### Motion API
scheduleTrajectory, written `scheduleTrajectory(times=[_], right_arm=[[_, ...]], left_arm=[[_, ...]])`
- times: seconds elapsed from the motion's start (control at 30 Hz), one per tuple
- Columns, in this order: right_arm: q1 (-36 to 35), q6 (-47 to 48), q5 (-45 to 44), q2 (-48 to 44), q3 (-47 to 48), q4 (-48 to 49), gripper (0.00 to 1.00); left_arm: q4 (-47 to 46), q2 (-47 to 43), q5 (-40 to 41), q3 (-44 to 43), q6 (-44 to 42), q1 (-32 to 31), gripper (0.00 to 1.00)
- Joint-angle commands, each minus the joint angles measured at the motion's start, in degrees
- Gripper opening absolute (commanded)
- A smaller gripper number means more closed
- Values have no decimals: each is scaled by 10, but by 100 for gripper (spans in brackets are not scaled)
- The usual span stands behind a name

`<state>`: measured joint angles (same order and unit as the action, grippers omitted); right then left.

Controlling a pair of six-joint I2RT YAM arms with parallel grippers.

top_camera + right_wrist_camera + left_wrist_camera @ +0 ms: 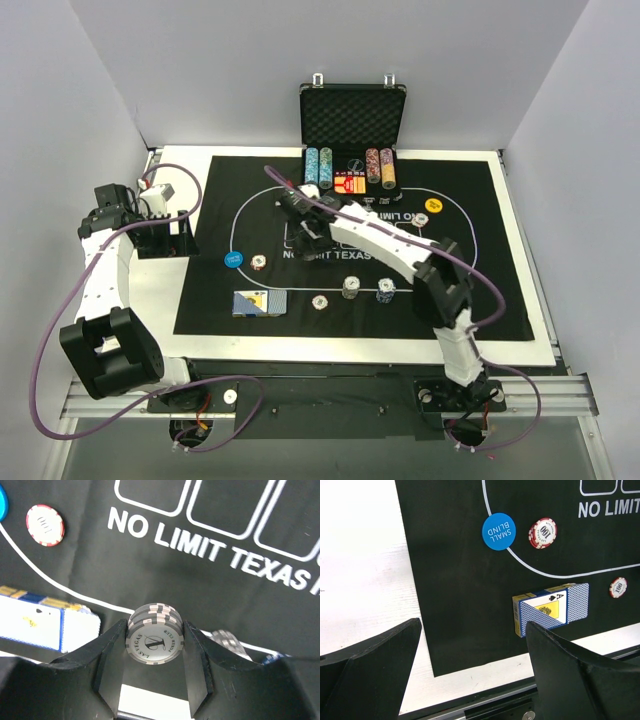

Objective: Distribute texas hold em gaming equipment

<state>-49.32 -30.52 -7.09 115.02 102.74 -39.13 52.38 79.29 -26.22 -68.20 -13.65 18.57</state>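
Right wrist view: the right gripper (154, 630) is closed on a short stack of grey striped poker chips (154, 641), held above the black printed mat (165, 587); the left gripper (474, 625) stands wide open and empty. I think it should keep the stack level, lower it straight onto bare mat and release only when it rests. On the mat I count one round blue button disc (233, 259), one yellow disc (433, 205), three red-edged chips (259, 262) or small piles of them, two short chip stacks (350, 288) and one blue-backed card deck (258, 302).
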Motion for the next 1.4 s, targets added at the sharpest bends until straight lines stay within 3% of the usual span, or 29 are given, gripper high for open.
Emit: scheduleTrajectory(times=[0.0,0.2,0.73,0.83,0.87,1.0,1.17,1.37], right_arm=[[-15,-1,18,95,77,-31,13],[-23,-16,26,188,191,-20,13],[-23,-45,82,267,225,51,15],[-24,-44,96,269,227,56,23],[-23,-43,96,266,225,54,33],[-23,-35,86,237,206,55,49],[-15,-19,73,174,176,48,60],[-10,7,12,41,73,42,61]], left_arm=[[-19,-6,-12,-4,6,4,97],[-22,-7,-15,2,6,5,97],[-24,3,-16,6,2,5,97],[-25,2,-17,6,3,4,97],[-24,0,-17,7,2,5,97],[-23,-1,-16,10,2,5,97],[-20,-3,-22,8,1,5,97],[-18,-8,-22,6,1,5,97]])
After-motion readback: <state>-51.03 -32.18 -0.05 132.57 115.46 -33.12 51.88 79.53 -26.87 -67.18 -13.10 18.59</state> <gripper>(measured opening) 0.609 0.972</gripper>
